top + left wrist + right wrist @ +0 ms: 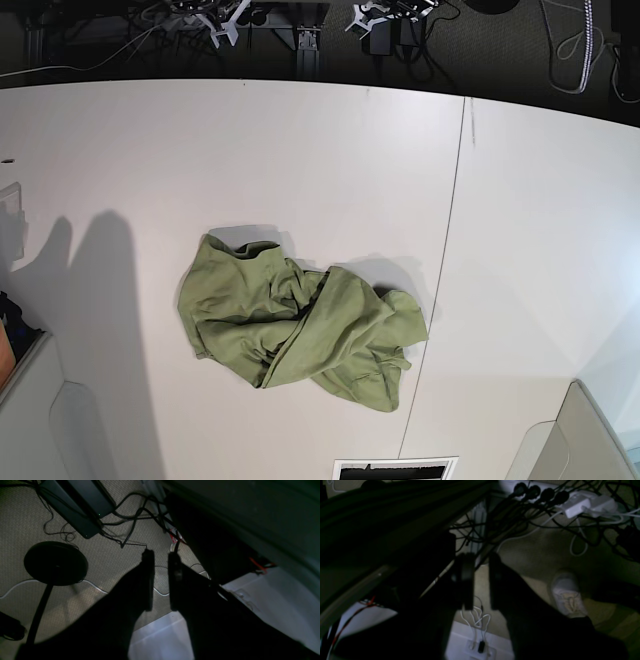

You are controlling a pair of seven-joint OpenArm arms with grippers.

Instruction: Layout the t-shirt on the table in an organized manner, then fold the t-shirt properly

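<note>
Left pincer [161, 580] slightly parted, empty, over floor, right pincer [480, 580] likewise, t-shirt [300, 325] crumpled on table [330, 160]

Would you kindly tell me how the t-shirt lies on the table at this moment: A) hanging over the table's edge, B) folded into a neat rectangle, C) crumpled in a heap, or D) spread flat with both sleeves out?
C: in the base view the t-shirt is a bunched, wrinkled heap on the table, just left of the dark seam, with no sleeve laid out and no gripper touching it.
</note>
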